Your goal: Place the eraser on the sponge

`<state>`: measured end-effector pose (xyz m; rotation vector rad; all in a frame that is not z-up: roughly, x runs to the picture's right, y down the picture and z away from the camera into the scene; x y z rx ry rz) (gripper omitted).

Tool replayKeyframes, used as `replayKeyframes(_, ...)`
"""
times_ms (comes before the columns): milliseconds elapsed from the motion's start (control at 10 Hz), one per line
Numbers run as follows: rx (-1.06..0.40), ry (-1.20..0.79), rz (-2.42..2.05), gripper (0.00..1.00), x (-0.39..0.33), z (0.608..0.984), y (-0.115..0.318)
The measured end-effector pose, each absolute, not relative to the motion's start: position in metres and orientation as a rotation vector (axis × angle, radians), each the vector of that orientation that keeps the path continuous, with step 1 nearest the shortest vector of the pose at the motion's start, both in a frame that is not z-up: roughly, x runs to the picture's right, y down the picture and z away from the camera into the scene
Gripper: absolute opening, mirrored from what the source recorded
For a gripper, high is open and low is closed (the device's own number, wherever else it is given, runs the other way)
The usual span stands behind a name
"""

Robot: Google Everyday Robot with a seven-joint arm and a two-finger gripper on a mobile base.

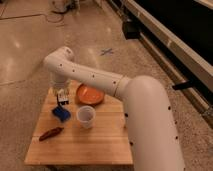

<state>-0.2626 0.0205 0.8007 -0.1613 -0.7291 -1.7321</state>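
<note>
One tool (62, 94) tight on nothing, nearing one eraser, beside one bowl (90, 94).

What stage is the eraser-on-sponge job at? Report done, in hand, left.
Done: the gripper has moved toward the eraser, which is still on the table. In hand: nothing yet; the gripper hangs above the eraser, beside the orange bowl. Left: open, lower, grasp the eraser, carry it over, release it on the sponge, withdraw.
</note>
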Motion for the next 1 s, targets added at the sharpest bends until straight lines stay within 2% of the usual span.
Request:
replayKeyframes(200, -0.188, -0.728, -1.75, 0.02, -0.273, 0.813, 0.037)
replayKeyframes(300, -0.196, -0.724, -1.756, 0.07, -0.277, 0.817, 0.042)
replayKeyframes(600, -0.228, -0.704, -1.765, 0.39, -0.285, 0.834, 0.059)
replayKeyframes(700, -0.236, -0.703, -1.763, 0.46, -0.286, 0.838, 0.063)
replayKeyframes(800, -0.251, -0.705, -1.758, 0.59, -0.287, 0.844, 0.07)
replayKeyframes(1000, -0.272, -0.713, -1.754, 0.75, -0.289, 0.85, 0.081)
